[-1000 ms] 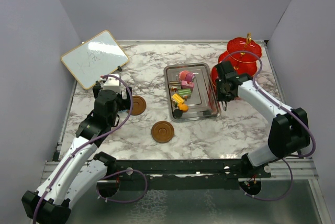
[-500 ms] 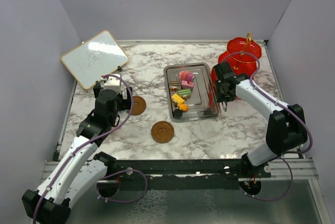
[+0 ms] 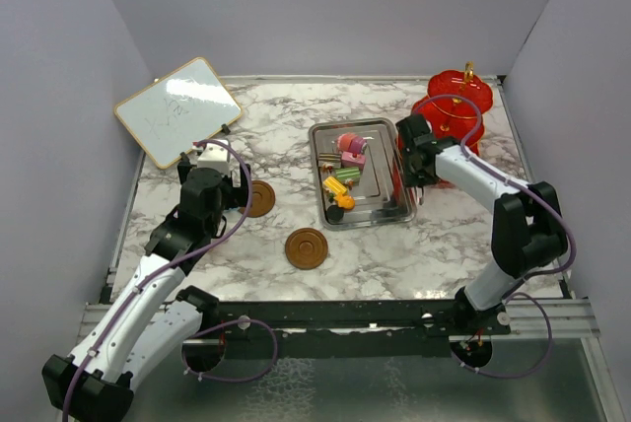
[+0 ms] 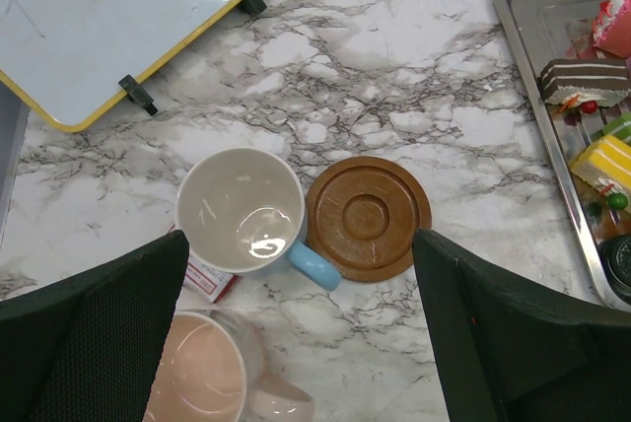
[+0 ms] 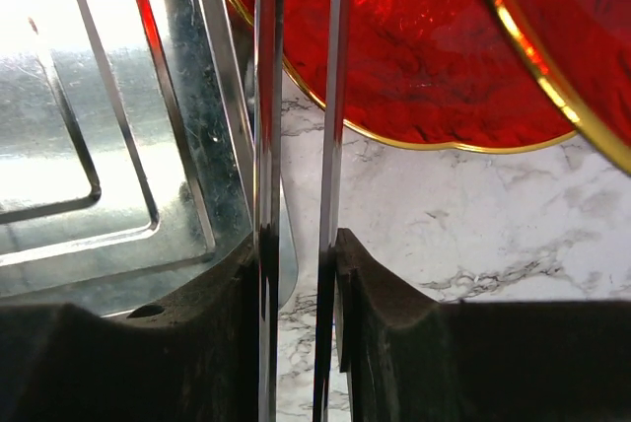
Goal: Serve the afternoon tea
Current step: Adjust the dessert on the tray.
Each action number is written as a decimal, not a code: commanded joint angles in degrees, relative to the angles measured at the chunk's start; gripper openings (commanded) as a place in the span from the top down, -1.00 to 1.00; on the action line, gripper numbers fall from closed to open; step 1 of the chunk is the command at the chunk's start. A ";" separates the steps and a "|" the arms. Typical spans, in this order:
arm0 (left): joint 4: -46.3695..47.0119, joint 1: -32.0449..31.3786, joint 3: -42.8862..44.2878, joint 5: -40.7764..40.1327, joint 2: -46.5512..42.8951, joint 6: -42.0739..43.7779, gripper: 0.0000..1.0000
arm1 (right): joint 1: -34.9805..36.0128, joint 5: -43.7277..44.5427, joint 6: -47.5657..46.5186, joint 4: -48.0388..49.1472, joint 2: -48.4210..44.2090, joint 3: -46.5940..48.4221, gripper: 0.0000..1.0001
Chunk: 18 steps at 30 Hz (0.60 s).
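Now | cups (image 4: 240,210) 2 | saucers (image 3: 306,247) 2 | left pincer (image 4: 301,245) apart | right pincer (image 5: 296,245) clamped on tongs (image 5: 332,97)

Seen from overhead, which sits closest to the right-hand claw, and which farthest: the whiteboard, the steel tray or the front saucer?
From the right gripper, holding metal tongs:
1. steel tray, right beside it, on its left.
2. front saucer, centre front.
3. whiteboard, back-left corner.
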 commanded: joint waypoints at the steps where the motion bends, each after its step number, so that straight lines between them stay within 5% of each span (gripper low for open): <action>1: -0.13 0.30 2.15 1.10 -0.01 -0.15 -0.98 | 0.19 -1.56 -0.73 1.02 -2.79 2.39 0.38; 18: -0.17 0.36 1.87 0.41 -0.80 -0.50 -0.98 | 0.18 -22.16 -1.67 -1.20 -18.84 -4.72 0.34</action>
